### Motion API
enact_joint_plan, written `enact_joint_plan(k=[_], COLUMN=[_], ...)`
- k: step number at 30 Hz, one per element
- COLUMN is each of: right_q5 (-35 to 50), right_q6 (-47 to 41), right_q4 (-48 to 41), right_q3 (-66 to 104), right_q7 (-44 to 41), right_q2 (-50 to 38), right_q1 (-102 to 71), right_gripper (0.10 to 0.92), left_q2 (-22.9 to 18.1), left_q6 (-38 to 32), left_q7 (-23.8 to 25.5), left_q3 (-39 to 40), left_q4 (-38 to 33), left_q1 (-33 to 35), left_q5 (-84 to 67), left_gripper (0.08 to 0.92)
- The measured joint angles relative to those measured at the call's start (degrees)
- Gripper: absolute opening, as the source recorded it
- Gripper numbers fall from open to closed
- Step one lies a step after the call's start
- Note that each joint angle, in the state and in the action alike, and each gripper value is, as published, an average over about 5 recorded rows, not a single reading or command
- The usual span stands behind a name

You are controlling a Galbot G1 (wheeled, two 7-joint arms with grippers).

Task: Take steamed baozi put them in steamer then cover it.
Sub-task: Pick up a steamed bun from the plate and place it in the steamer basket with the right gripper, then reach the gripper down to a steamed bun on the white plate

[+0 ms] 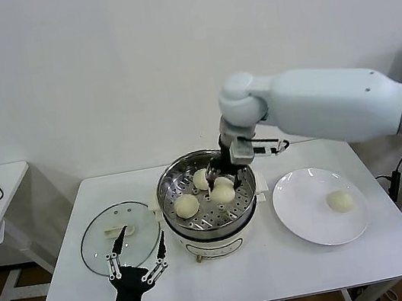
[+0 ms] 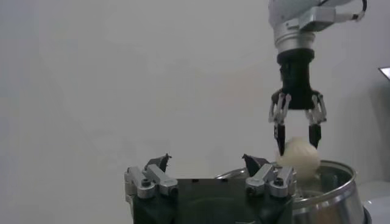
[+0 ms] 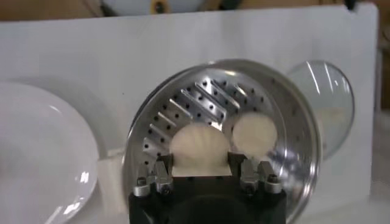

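Head view: high, frontal, angled down over the whole counter [image 1: 282, 268]. Left wrist view: low near the counter's front edge, looking level across toward the wall. Right wrist view: close above, looking straight down into the steamer [image 3: 298, 134]. All three views share the steamer and the bun [image 3: 198, 149] over it.

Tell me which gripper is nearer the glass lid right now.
Left. The left gripper hangs open at the near edge of the glass lid lying on the table. The right gripper is over the steamer, shut on a baozi.
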Motion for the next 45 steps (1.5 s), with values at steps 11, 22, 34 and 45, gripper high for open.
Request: enact_joint_plan(k=[11,22,34,45], right_q5=[-6.9,-10.0,-8.4,4.8], right_q6=[4.7,6.6,5.2,-10.7], right_q4=[-1.3,-2.3,-4.1,-13.4], right_q3=[1.2,1.7,6.3,9.4], right_q7=[-0.2,0.0,-1.1,-5.8], right_q2=[3.6,5.3,3.3,-3.8], right_q1=[-5.2,-7.5,-6.6,-3.7], right_gripper=[0.636,0.761,0.823,0.823], left_q2=[0.0,0.0,0.1,0.2], left_q6=[-0.2,-0.3,-0.4,0.0], left_q7=[0.0,0.0,0.0,0.0], left_q3=[-0.6,-0.9,-0.8,0.0], left_q4=[0.4,0.6,1.0,1.3], left_q1=[-0.1,-0.1,-0.4,-1.2], left_q5=[-0.6,-0.7,-0.7,-0.7], left_gripper=[0.823,0.823,0.823,0.823])
